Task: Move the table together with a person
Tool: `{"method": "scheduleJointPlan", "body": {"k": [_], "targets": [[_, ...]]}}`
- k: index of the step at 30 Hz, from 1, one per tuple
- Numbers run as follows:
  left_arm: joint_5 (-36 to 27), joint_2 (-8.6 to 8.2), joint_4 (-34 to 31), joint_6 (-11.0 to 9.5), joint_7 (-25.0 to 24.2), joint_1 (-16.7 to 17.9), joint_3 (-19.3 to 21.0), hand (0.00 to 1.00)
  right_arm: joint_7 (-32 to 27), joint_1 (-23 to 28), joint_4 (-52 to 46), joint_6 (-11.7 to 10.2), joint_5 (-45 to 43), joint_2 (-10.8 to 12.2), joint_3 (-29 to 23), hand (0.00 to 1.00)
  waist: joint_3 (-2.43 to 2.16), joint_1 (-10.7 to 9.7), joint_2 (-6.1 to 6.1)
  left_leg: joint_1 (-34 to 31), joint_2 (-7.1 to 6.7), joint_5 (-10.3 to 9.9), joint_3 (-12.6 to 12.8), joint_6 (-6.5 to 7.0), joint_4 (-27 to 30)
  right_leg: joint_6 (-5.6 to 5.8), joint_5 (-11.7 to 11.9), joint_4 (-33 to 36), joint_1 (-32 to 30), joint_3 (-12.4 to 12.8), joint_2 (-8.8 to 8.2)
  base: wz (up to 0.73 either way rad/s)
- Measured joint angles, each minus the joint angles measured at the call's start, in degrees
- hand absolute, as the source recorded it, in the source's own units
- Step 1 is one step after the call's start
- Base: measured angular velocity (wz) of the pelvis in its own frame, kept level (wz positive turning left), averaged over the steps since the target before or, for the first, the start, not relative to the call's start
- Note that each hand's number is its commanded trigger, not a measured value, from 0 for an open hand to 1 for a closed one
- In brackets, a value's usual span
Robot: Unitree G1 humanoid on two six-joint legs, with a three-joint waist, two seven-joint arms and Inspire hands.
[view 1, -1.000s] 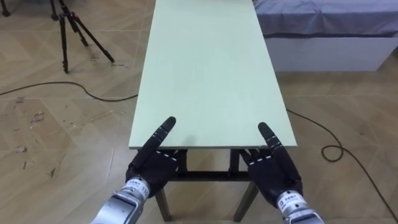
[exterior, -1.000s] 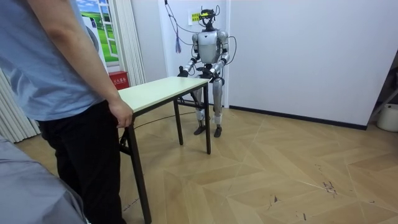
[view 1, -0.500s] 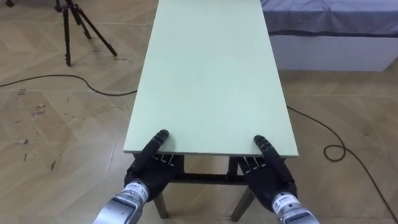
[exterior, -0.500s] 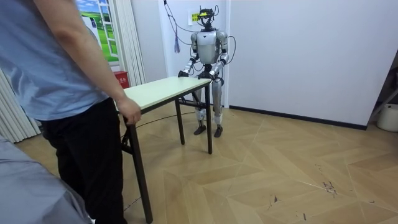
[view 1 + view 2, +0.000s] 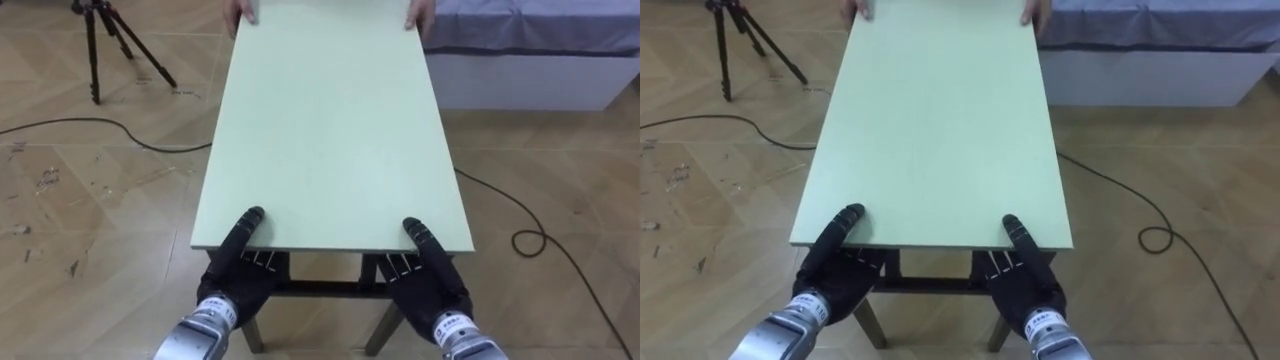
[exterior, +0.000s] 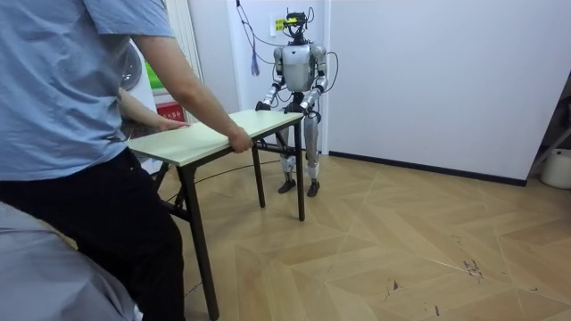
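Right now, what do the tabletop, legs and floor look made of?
Tabletop: likely laminate-faced board, pale green and matte; the surface is flat and uniform, with a thin edge. Legs: probably painted metal, black; slim, straight sections. Floor: wood or wood-look planks laid herringbone, with a slight sheen and scuffs.
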Motion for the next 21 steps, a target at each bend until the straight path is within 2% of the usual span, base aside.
{"method": "scheduleJointPlan", "body": {"k": [12, 21], "targets": [[0.4, -0.94, 0.9, 0.0, -0.7, 0.0, 0.2, 1.00, 0.5, 0.1, 0.0, 0.0, -0.3, -0.2, -0.3, 1.00, -0.10, -0.2, 1.07, -0.2, -0.03, 0.0, 0.0, 0.00, 0.1, 0.00, 0.0, 0.0, 0.0, -0.3, -0.06, 0.01], [0.7, -0.93, 0.9, 0.0, -1.9, 0.1, 0.3, 1.00, 2.3, 0.1, 0.0, 0.0, -0.5, -0.7, -0.4, 1.00, -0.42, 0.0, 1.56, -0.7, -0.10, 0.0, -0.1, 0.00, 0.5, 0.00, 0.0, 0.0, 0.0, -0.3, -0.18, 0.02]]}}
